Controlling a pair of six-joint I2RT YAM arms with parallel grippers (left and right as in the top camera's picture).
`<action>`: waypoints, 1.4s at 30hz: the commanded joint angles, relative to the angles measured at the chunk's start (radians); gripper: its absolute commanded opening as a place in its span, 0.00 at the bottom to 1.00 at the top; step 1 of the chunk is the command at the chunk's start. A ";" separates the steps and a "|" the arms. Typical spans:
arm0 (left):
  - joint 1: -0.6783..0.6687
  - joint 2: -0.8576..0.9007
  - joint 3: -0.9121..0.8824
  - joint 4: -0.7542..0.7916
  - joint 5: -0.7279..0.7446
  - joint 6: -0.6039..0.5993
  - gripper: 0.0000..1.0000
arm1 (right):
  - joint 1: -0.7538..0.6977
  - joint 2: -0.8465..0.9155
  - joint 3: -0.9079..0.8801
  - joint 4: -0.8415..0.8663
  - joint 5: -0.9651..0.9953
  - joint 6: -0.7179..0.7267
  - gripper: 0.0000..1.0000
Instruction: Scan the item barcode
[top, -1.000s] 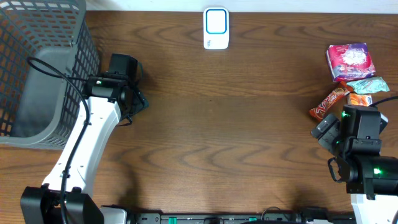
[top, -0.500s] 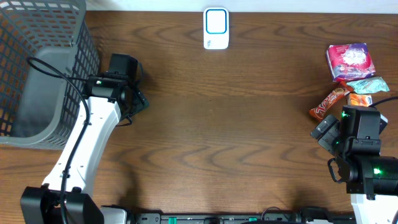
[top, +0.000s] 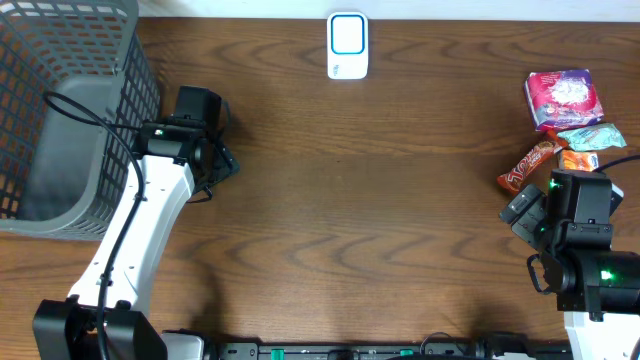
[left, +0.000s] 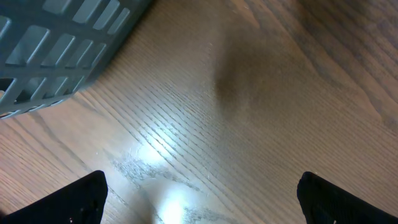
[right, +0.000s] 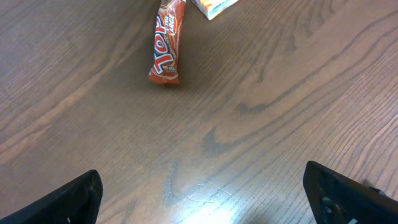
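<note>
L gripper wide open, empty, by grey basket at left. R gripper wide open, empty, near red snack bar at right. Far centre: white scanner.

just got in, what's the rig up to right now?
Nothing is held yet. Both grippers are open: the left gripper hovers over the table beside the grey basket, the right gripper near the red snack bar. The white scanner sits at the far edge, no item near it.
</note>
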 joint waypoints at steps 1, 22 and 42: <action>0.001 -0.002 -0.003 -0.003 -0.005 -0.002 0.98 | 0.008 0.000 -0.005 -0.003 0.003 0.014 0.99; 0.001 -0.002 -0.003 -0.003 -0.005 -0.002 0.98 | 0.008 -0.007 -0.005 -0.003 0.003 0.014 0.99; 0.001 -0.002 -0.003 -0.003 -0.005 -0.002 0.98 | 0.011 -0.163 -0.005 -0.004 0.003 0.014 0.99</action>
